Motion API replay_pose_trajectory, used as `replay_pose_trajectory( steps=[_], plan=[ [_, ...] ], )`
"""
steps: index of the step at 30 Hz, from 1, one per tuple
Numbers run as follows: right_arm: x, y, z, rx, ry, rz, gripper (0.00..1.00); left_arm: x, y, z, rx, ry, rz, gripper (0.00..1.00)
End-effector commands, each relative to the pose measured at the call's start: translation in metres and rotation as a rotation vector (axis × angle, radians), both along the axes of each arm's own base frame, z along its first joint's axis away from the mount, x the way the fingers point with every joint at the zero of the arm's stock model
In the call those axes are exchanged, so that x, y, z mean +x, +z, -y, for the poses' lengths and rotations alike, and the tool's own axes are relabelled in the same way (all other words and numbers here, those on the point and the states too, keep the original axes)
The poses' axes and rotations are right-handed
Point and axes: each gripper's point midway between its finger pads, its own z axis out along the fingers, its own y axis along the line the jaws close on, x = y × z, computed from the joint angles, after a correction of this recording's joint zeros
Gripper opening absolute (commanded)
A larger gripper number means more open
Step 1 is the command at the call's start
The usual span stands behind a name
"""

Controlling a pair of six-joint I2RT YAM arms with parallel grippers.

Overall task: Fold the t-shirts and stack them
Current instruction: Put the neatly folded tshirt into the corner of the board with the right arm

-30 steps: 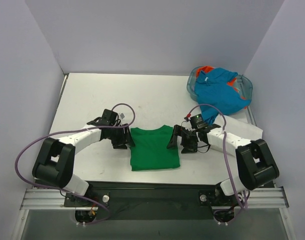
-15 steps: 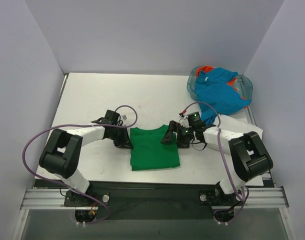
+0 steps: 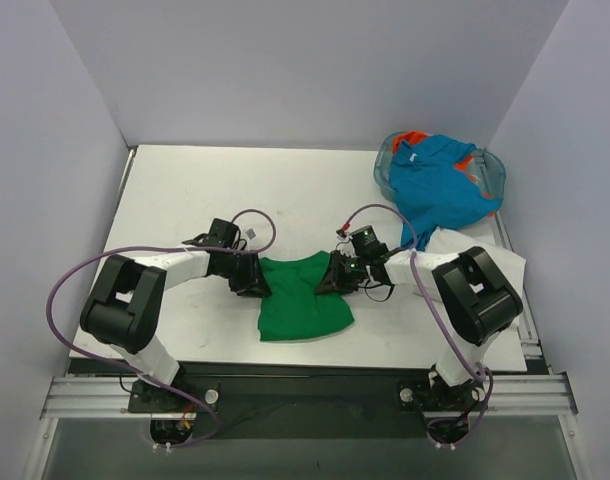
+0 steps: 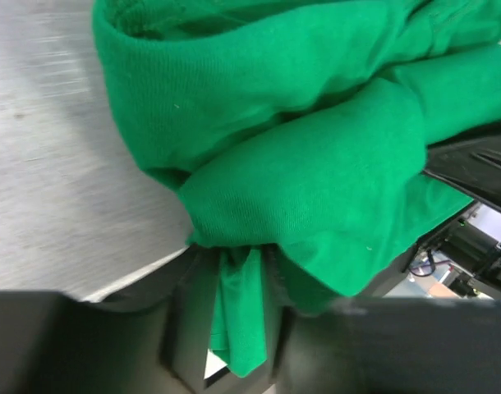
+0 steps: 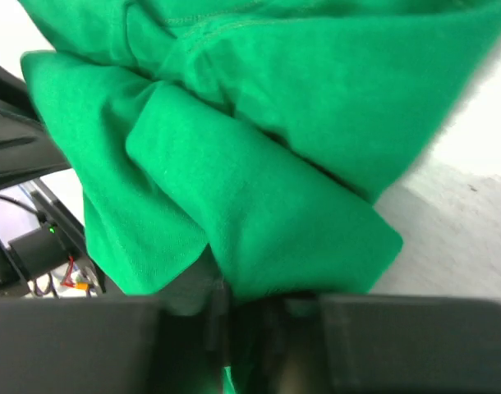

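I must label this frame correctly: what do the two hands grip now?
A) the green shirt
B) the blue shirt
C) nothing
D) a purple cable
A: both wrist views show green cloth pinched, with the left hand and right hand at opposite sides of the green shirt.

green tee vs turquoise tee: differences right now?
The green t-shirt lies folded, nearly flat, mid-table; the turquoise t-shirt is a crumpled heap in the clear bin, far right. The left gripper and right gripper pinch the green t-shirt's left and right sides; the turquoise t-shirt is untouched. Both are plain fabric.
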Motion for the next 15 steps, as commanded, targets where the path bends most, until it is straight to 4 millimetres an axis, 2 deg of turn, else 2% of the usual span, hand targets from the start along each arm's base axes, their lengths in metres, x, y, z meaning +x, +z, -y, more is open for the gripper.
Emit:
replay_pose_trajectory(
  steps=[1, 3, 6, 10, 15],
  plan=[
    [-0.035, -0.035, 0.045, -0.267, -0.021, -0.145, 0.00, 0.001, -0.008, -0.007, 0.054, -0.009, 0.010, 0.39],
    [-0.026, -0.022, 0.050, -0.296, -0.023, -0.085, 0.00, 0.007, 0.002, -0.007, 0.045, -0.001, 0.034, 0.46],
    [-0.024, -0.006, 0.070, -0.372, -0.033, -0.061, 0.00, 0.014, 0.015, -0.007, 0.031, 0.012, 0.060, 0.49],
    [-0.024, 0.023, 0.109, -0.484, -0.064, -0.060, 0.00, 0.018, 0.024, -0.009, 0.008, 0.027, 0.075, 0.49],
    [-0.022, 0.047, 0.159, -0.577, -0.128, -0.057, 0.00, 0.014, 0.021, -0.014, -0.006, 0.040, 0.070, 0.49]
  ],
)
